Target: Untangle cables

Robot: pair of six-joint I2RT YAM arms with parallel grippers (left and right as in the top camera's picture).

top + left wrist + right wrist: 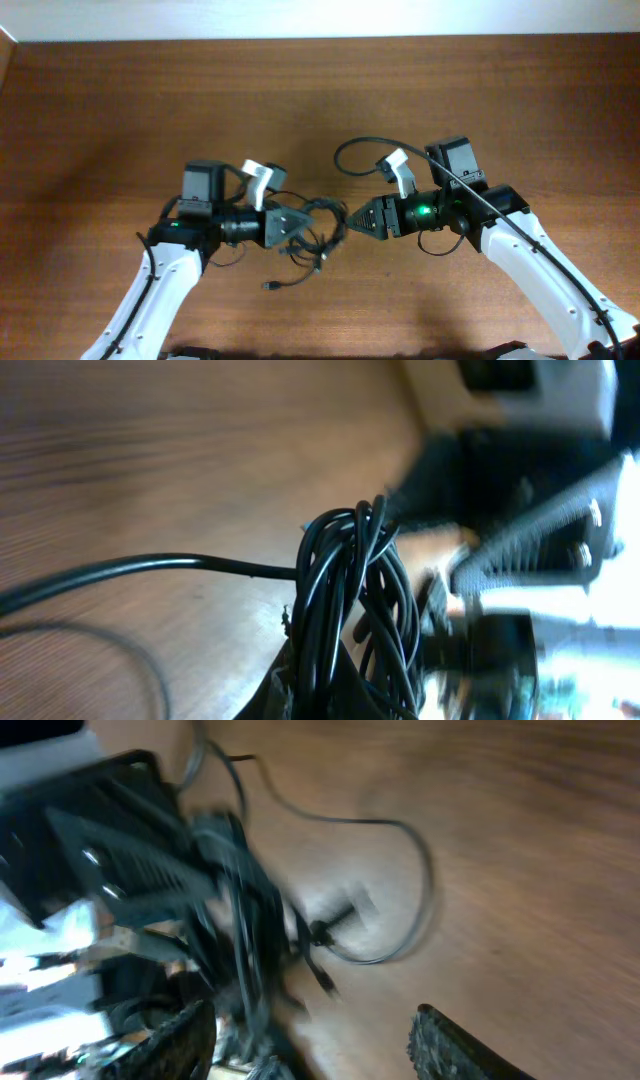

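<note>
From overhead, two white-and-black arms reach in from the near edge of the brown wooden counter (300, 90) and meet near its middle. The thin black cords (320, 238) lie in a knotted bundle between the two arms, and one loose end with a small plug (270, 286) trails toward the near left. The left hand (303, 222) has its tip in the bundle. The right hand (350, 218) points at the bundle from the right, just beside it.

In the left wrist view, the left hand (310, 695) is pressed together at the bottom edge and pinches the cords (345, 590), which rise from it in a tight coil of loops. One strand runs off to the left across the wood. The right arm (520, 490) shows only as a blur behind the coil.

In the right wrist view, the right hand (320, 1040) is spread. Its dark fingers (455, 1045) stand apart with bare wood between them. The cords (250, 920) hang blurred beside the left arm (110, 850), and one loop lies on the counter to the right.
</note>
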